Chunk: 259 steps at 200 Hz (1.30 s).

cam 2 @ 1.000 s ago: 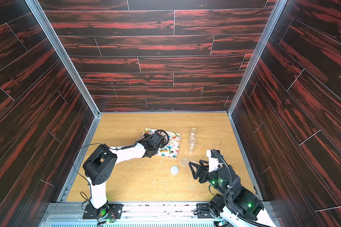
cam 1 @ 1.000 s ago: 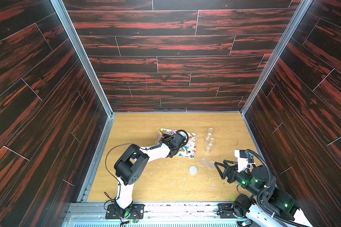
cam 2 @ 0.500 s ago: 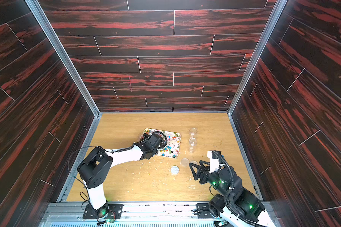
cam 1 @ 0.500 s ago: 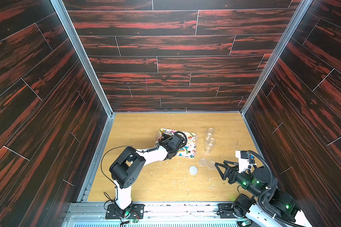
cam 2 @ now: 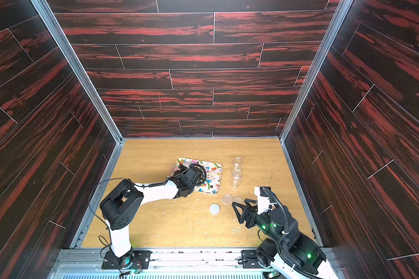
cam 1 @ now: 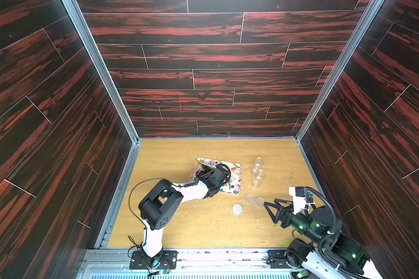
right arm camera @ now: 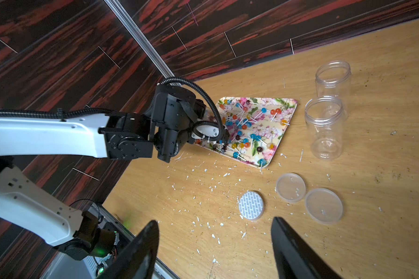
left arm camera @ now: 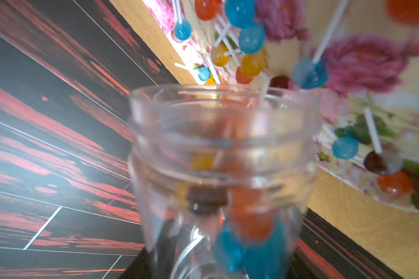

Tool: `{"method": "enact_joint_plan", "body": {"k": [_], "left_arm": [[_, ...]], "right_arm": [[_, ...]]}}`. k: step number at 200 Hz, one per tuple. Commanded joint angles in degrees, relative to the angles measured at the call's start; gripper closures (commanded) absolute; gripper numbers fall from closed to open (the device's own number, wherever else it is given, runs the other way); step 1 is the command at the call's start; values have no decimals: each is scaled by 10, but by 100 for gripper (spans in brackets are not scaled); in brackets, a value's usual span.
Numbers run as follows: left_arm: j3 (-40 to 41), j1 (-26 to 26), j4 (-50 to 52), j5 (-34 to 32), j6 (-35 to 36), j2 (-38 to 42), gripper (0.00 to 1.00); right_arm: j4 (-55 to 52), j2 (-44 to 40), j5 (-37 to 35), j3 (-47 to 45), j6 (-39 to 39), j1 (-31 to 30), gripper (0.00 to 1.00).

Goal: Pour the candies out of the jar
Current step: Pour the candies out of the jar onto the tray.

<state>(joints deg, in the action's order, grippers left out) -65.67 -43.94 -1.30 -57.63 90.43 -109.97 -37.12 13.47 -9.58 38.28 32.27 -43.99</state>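
Candies [right arm camera: 244,126], stick-mounted: most lie scattered on one floral tray [right arm camera: 287,107], and a few sit in the clear jar [left arm camera: 223,135] clamped by the left gripper [cam 1: 201,172] at the tray's edge. Nearest, the right gripper [right arm camera: 214,221], jaws apart and empty; then three lids [right arm camera: 290,187]; farther, two empty upright jars [right arm camera: 324,128].

Before you: two empty clear plastic jars [right arm camera: 324,128] upright, three round lids [right arm camera: 290,187] nearby, pale crumbs [right arm camera: 213,188] littering the wooden tabletop [right arm camera: 385,229].

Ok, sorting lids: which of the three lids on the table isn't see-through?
The white dot-patterned round lid; the clear plastic lid beside it and its twin are transparent.
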Motion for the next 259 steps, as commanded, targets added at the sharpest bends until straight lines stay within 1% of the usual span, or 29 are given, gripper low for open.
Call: {"method": "enact_joint_plan", "body": {"k": [1, 75, 118, 176, 218, 232, 259], "left_arm": [[-13, -8, 1, -16, 37, 3, 54], [-11, -9, 9, -18, 42, 32, 54], [-10, -8, -8, -15, 50, 32, 54], [-24, -3, -11, -18, 54, 43, 54], [-40, 10, -10, -14, 62, 61, 54], [-35, 10, -5, -13, 53, 61, 53], [0, 10, -17, -15, 43, 44, 53]], "right_arm": [[-7, -18, 6, 1, 0, -2, 24], [-8, -23, 3, 0, -3, -1, 24], [-9, -19, 3, 1, -3, -2, 25], [-11, -23, 0, 2, -1, -1, 25], [-14, -22, 3, 3, 0, -2, 24], [-14, -23, 1, 3, 0, -2, 24], [-14, -20, -1, 3, 0, -2, 24]]}}
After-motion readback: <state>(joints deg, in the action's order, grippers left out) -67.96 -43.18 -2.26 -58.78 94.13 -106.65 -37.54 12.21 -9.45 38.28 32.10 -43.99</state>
